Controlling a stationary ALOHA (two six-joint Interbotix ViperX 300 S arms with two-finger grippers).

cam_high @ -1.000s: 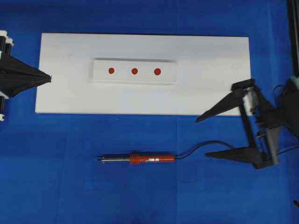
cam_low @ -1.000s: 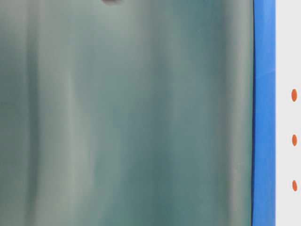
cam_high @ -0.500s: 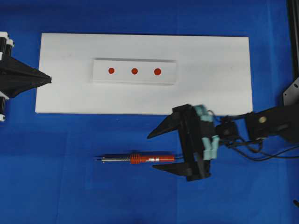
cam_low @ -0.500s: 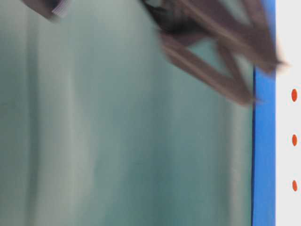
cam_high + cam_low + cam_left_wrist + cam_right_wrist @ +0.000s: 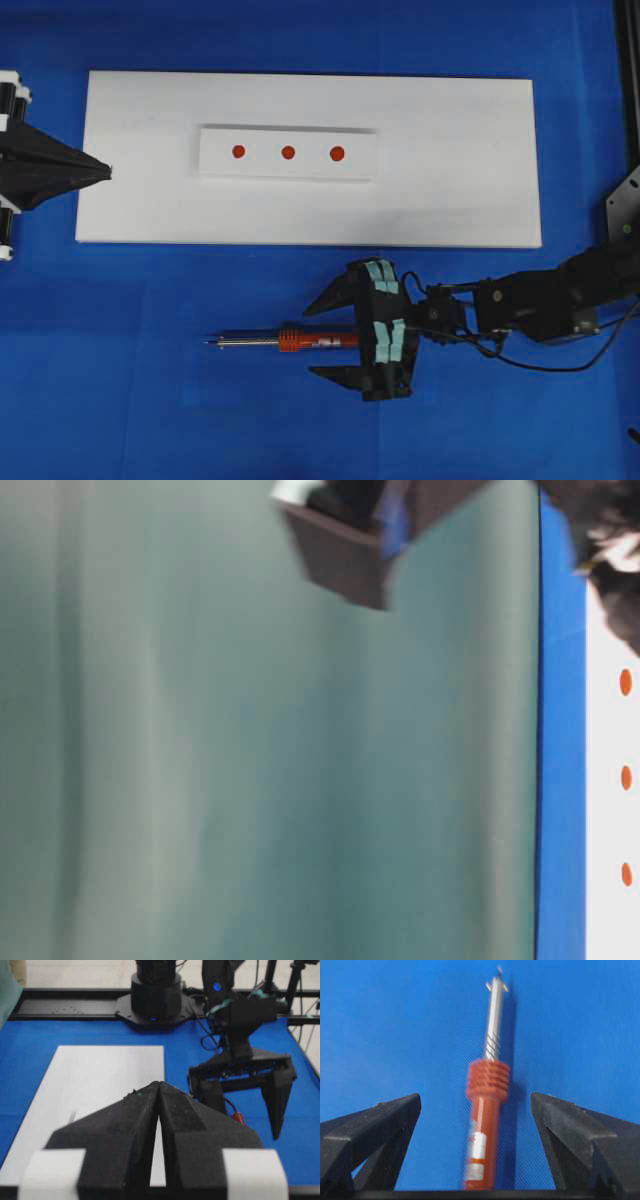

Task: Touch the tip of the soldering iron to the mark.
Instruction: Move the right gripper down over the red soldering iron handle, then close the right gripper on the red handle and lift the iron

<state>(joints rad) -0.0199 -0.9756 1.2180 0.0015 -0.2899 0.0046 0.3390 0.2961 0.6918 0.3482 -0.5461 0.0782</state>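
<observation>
Soldering iron (image 5: 300,341) lies flat on the blue table cover (image 5: 150,400), just off the near long edge of the white board (image 5: 450,190), parallel to that edge. Its tip points toward the left arm's side; the orange handle is toward the right arm.

Right gripper (image 5: 335,335): jaws spread wide, one finger on each side of the handle, neither touching it. Nothing held. The right wrist view confirms this: handle centred in the gap, blue cover visible on both sides.

Left gripper (image 5: 105,170): jaws pressed together, empty, its tip at the board's left short edge.

The mark (image 5: 288,153) is the centre dot of three on the raised white block (image 5: 260,165), mid-board toward the far edge, well apart from the iron.
</observation>
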